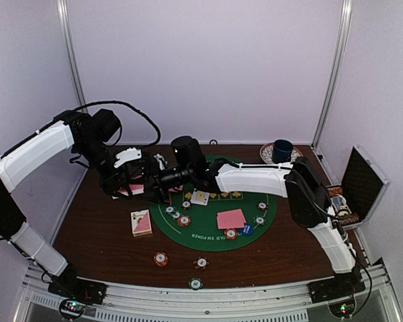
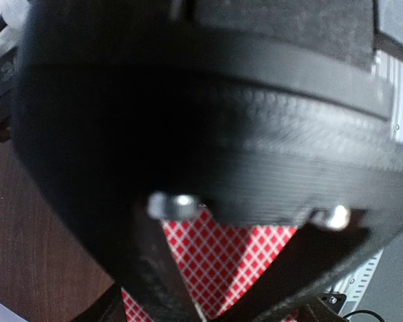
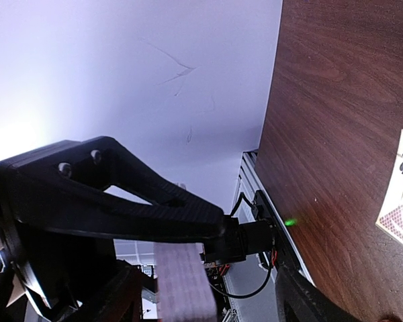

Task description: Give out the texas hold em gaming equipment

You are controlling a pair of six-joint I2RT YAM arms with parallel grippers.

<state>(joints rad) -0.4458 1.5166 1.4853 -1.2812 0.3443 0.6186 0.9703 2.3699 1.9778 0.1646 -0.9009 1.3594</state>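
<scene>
My left gripper (image 1: 130, 187) is shut on a stack of pink-backed playing cards (image 2: 223, 263) held above the table's left side. Its dark fingers (image 2: 153, 287) press on the stack's edges. The right gripper (image 1: 156, 181) reaches across from the right, and its body fills most of the left wrist view. Its jaws stand open on either side of the stack's pale edge (image 3: 181, 282). On the green felt mat (image 1: 188, 231) lie a pink card pile (image 1: 230, 219), a face-up card (image 1: 200, 197), striped chips (image 1: 184, 220) and a blue disc (image 1: 247, 230).
A second small card pile (image 1: 141, 223) with an ace (image 3: 401, 181) lies on the wood left of the mat. Three chips (image 1: 160, 258) sit near the front edge. A dark blue cup (image 1: 282, 150) on a saucer stands at the back right, and an open black case (image 1: 361, 182) at the right edge.
</scene>
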